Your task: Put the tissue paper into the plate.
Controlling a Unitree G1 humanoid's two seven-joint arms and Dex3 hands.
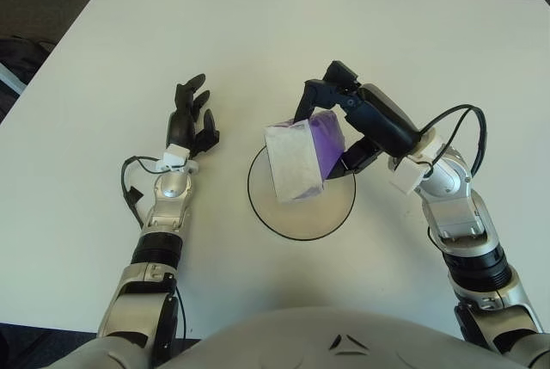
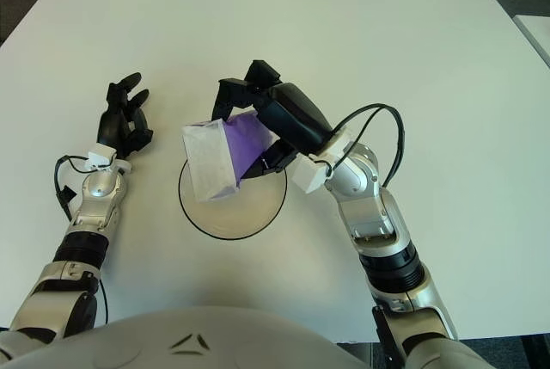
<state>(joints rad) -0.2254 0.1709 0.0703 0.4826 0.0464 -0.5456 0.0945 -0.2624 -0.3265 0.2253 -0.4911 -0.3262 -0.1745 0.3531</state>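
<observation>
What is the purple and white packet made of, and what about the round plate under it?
The tissue packet, held by the right robot hand, looks like soft plastic wrap: it creases and has a slight sheen. The plate looks like smooth glazed ceramic or hard plastic, cream with a thin dark rim; which one is unclear. The left robot hand is open, left of the plate.
</observation>
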